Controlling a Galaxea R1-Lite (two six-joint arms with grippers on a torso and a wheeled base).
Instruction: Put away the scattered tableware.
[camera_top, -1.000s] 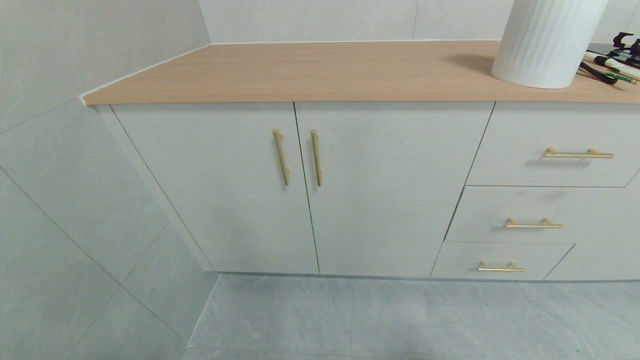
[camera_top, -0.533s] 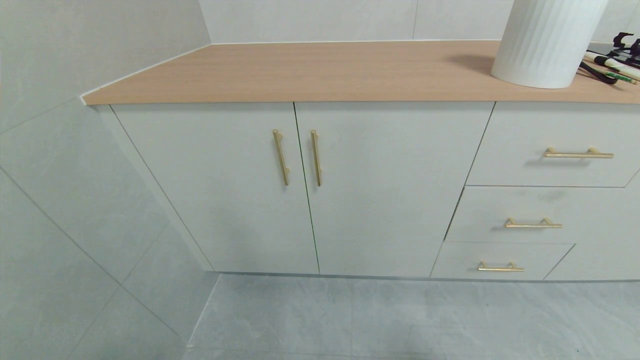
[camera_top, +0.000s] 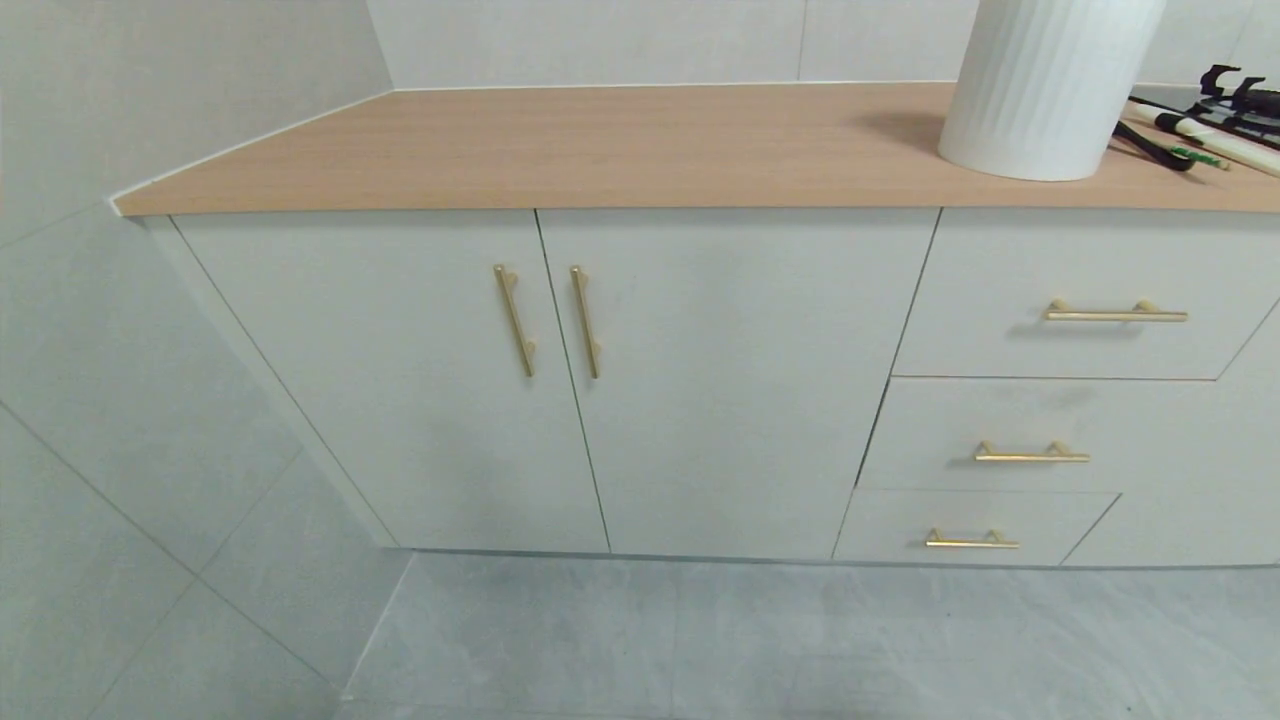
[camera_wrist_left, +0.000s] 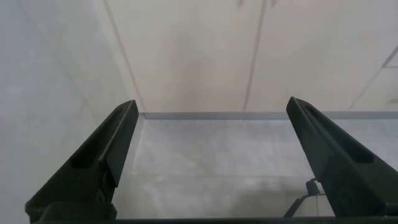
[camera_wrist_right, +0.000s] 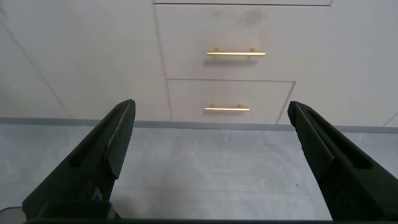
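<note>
A pale cabinet (camera_top: 740, 420) with a wooden countertop (camera_top: 560, 140) is seen standing on a grey tiled floor (camera_top: 700, 640). Two closed doors (camera_top: 400, 380) are set at its left and three closed drawers (camera_top: 1070, 300) are stacked at its right, all fitted with gold bar handles (camera_top: 1115, 315). A white ribbed container (camera_top: 1045, 90) is stood upright on the countertop's right part. The left gripper (camera_wrist_left: 211, 107) is held low over the floor before the cabinet base, its jaws spread wide and nothing between them. The right gripper (camera_wrist_right: 212, 107) is likewise spread and empty, faced toward the two lower drawers. The tableware (camera_top: 1200, 135), thin stick-like pieces, is left lying on the countertop just right of the container.
</note>
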